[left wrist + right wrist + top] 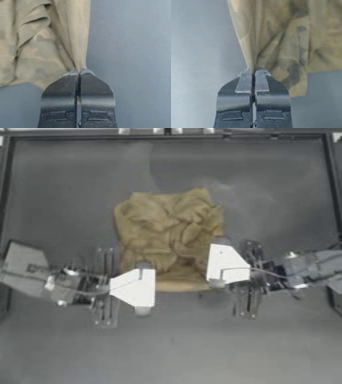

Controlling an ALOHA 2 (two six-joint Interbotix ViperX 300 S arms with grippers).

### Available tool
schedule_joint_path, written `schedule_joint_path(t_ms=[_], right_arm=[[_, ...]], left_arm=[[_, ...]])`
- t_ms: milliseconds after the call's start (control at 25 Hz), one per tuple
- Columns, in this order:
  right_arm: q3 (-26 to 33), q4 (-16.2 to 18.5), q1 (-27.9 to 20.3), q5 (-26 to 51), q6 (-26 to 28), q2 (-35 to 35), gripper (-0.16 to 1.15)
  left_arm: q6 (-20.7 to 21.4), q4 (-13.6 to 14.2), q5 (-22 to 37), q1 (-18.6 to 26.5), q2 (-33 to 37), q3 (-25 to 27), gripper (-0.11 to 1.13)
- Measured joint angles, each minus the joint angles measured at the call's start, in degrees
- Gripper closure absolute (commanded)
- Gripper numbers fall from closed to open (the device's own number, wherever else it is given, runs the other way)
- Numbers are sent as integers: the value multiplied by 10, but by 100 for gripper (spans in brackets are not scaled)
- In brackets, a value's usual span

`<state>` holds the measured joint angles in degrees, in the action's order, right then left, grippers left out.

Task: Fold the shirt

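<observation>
My left arm reaches in from the left side of the tabletop (67,193). My left end effector (141,265) sits at the near left corner of the shirt (167,235), clenched on a pinched fold of cloth. My right arm reaches in from the right side. My right end effector (217,284) sits at the near right corner of the shirt, likewise clenched on a fold of its fabric. The shirt lies crumpled at the middle of the tabletop, bunched into wrinkles between both end effectors.
</observation>
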<state>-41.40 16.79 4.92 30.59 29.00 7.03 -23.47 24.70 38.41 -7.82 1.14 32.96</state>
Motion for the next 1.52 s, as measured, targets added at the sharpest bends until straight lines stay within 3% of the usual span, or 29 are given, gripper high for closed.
schedule_joint_path(t_ms=[160,320,480,680,1040,1520], right_arm=[[15,59,44,48,81,23,91],[25,105,89,82,148,33,91],[43,116,124,109,185,36,91],[69,112,134,150,202,36,91],[85,107,81,149,201,36,91],[54,109,-30,87,189,36,91]], left_arm=[[-60,34,49,-52,5,-18,99],[-94,46,91,-95,5,-37,99],[-117,47,136,-125,5,-54,99],[-130,61,163,-136,10,-67,99],[-129,65,158,-78,43,-55,100],[-102,66,54,47,90,18,100]])
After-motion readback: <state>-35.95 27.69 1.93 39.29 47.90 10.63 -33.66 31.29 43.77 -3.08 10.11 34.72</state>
